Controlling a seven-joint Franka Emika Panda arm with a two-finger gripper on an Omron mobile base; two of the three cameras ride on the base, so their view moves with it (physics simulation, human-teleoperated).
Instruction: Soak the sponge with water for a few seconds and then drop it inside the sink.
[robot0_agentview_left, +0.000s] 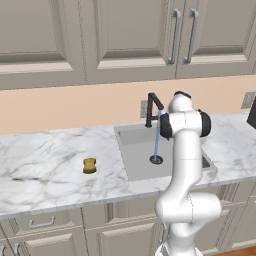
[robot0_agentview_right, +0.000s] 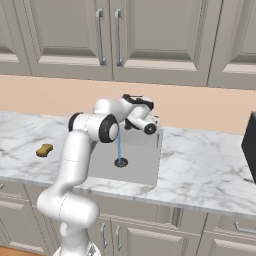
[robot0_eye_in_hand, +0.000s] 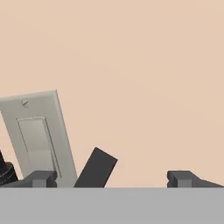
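Note:
The sponge (robot0_agentview_left: 89, 165) (robot0_agentview_right: 44, 149), a small yellow-orange block, lies on the white marble counter to the left of the sink, far from the hand. The grey sink (robot0_agentview_left: 137, 160) (robot0_agentview_right: 135, 165) has a black faucet (robot0_agentview_left: 152, 106) at its back. A thin pale-blue stream of water (robot0_agentview_left: 157, 137) (robot0_agentview_right: 119, 145) falls from the spout to the drain. My gripper (robot0_eye_in_hand: 113, 178) is open, its tips set wide apart with nothing between them. It is raised over the back of the sink and faces the beige wall, with a black part of the faucet (robot0_eye_in_hand: 97, 168) just ahead.
A grey outlet plate (robot0_eye_in_hand: 39, 135) sits on the wall behind the faucet. A black appliance (robot0_agentview_left: 251, 115) (robot0_agentview_right: 249, 145) stands on the counter at the far right. Wall cabinets hang above the counter and drawers run below it.

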